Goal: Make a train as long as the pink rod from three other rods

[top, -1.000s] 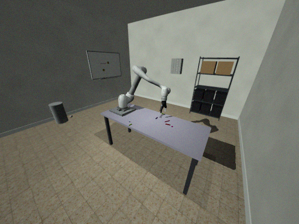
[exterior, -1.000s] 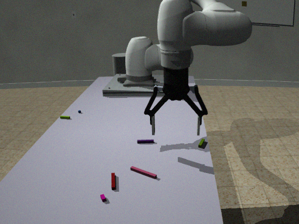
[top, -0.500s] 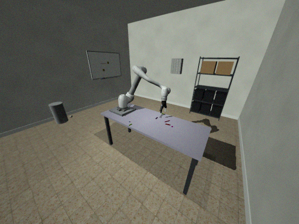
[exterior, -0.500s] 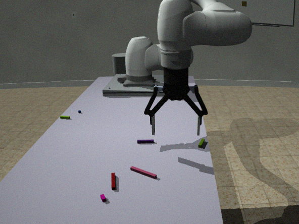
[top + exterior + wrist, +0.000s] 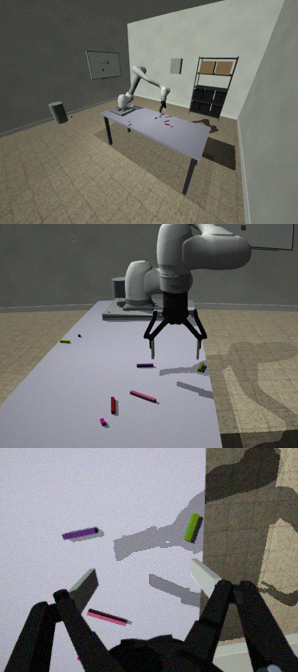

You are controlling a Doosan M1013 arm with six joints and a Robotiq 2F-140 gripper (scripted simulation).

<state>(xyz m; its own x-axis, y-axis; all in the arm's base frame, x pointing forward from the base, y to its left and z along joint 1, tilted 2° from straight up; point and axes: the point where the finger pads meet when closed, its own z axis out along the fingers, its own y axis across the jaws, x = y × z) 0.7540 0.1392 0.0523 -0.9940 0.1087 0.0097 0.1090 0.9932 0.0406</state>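
My gripper (image 5: 175,355) hangs wide open and empty above the table, near its right edge; its fingers also show in the wrist view (image 5: 145,580). The purple rod (image 5: 145,365) lies flat just below and left of the left finger, also in the wrist view (image 5: 80,533). A lime rod (image 5: 201,367) lies at the right table edge, also in the wrist view (image 5: 192,527). The pink rod (image 5: 143,396) lies nearer the camera, also in the wrist view (image 5: 107,617). The red rod (image 5: 113,404) and a magenta rod (image 5: 102,422) lie in front of it. A second lime rod (image 5: 64,341) and the blue rod (image 5: 79,335) lie far left.
The arm's base plate (image 5: 126,312) sits at the far end of the table. The table's right edge (image 5: 210,385) runs close under the right finger. A grey bin (image 5: 58,112) and a shelf (image 5: 214,88) stand on the floor away from the table.
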